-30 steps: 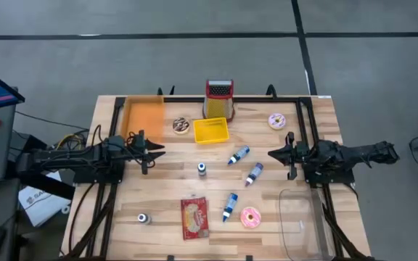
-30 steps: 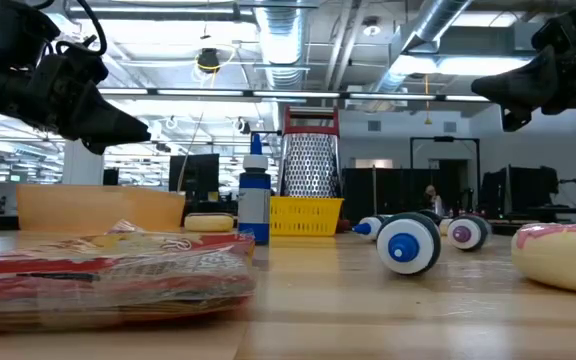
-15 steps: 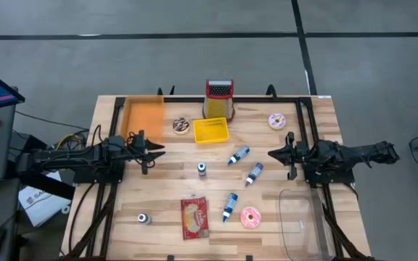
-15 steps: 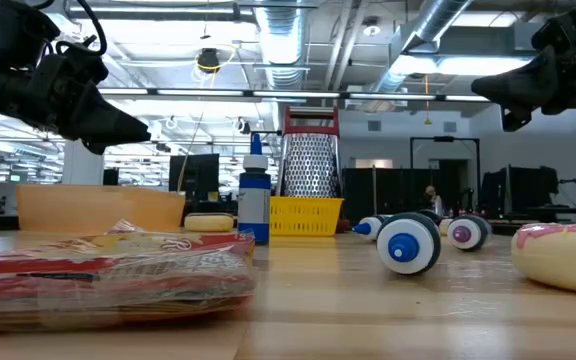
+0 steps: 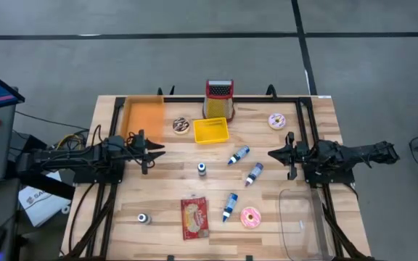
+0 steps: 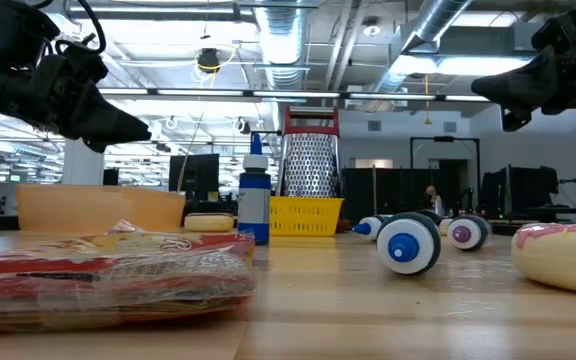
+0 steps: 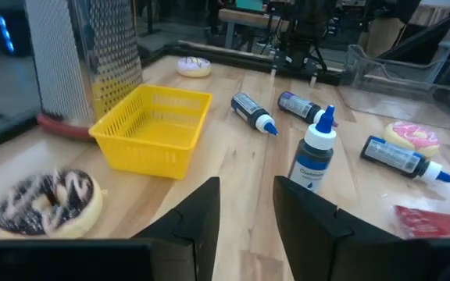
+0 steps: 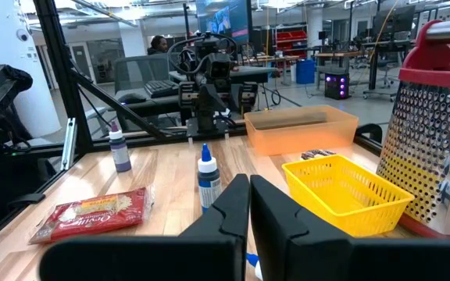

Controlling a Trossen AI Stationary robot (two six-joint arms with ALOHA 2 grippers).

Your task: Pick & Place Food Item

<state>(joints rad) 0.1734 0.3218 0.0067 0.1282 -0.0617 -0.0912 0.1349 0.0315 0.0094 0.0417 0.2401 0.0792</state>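
Observation:
The food lies loose on the wooden table: a chocolate donut [image 5: 181, 125] beside the yellow basket [image 5: 211, 130], a white-iced donut [image 5: 276, 120] at the far right, a pink donut [image 5: 250, 217] and a red snack packet [image 5: 194, 217] near the front. My left gripper [image 5: 154, 147] hovers level at the table's left side, open, nothing between its fingers [image 7: 247, 183]. My right gripper [image 5: 272, 154] hovers level at the right side, shut and empty [image 8: 249, 181]. Both stand well above the tabletop.
A metal grater [image 5: 219, 99] stands behind the basket, and an orange tray [image 5: 144, 116] sits at the far left. Several blue-capped bottles lie or stand mid-table, one upright [image 5: 202, 169]. A clear container [image 5: 300, 221] sits at the near right. Black frame rails run along both sides.

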